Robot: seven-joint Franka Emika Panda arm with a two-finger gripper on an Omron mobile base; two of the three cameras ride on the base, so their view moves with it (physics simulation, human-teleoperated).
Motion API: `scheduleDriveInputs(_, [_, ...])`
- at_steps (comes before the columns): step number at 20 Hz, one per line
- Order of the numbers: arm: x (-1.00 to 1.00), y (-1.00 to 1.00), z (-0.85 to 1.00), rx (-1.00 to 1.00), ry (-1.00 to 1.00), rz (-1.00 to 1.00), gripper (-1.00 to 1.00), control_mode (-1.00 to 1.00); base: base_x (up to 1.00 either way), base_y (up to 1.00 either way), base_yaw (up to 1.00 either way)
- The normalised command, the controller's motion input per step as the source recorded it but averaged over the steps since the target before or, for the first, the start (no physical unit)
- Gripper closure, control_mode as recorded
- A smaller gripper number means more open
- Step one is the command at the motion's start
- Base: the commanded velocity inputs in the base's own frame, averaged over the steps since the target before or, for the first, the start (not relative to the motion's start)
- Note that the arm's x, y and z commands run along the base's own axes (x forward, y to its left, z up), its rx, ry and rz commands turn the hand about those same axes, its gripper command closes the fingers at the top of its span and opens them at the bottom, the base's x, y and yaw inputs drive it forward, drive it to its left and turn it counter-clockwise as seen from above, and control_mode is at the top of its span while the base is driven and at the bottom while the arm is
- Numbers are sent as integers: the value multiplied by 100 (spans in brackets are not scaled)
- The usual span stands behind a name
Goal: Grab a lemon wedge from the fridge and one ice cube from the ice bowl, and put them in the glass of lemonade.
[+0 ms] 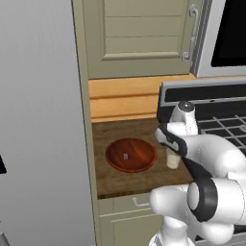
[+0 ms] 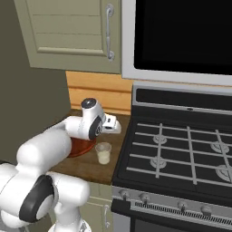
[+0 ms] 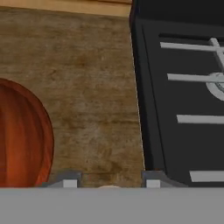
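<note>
The glass of lemonade (image 1: 173, 159) stands on the wooden counter just right of the ice bowl (image 1: 130, 154), a shallow red-brown dish. One pale ice cube (image 1: 126, 156) lies in the bowl's middle. My gripper (image 2: 113, 128) hovers just above the glass (image 2: 103, 153). In the hand view its fingertips (image 3: 65, 181) stand well apart with nothing between them, so the gripper (image 3: 109, 182) is open. A pale sliver of the glass rim (image 3: 109, 187) shows below, and the bowl's edge (image 3: 22, 135) at left. The lemon wedge is hidden. The fridge's grey side (image 1: 38, 120) rises at left.
A black gas stove (image 2: 181, 149) with grey grates adjoins the counter (image 1: 115, 180) on the right, and a microwave (image 2: 181, 36) hangs above it. Beige cabinets (image 1: 139, 33) with a bar handle hang over the counter. A wooden backsplash (image 1: 125, 98) closes the rear.
</note>
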Motion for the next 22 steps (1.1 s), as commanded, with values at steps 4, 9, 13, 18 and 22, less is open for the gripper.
scheduleDriveInputs(4, [-76, 0, 53, 0, -29, 0, -100, -100, 0, 0, 0])
scheduleDriveInputs(9, [-100, -2, 3, 0, -36, -3, -100, -100, 0, 0, 0])
scheduleDriveInputs(13, [-100, 0, -2, 0, -37, -1, -100, -100, 0, 0, 0])
scheduleDriveInputs(18, [-34, 1, 20, 0, 11, -1, -100, -100, 0, 0, 0])
scheduleDriveInputs(22, [14, 12, 6, -6, 50, -6, -100, -100, 0, 0, 0])
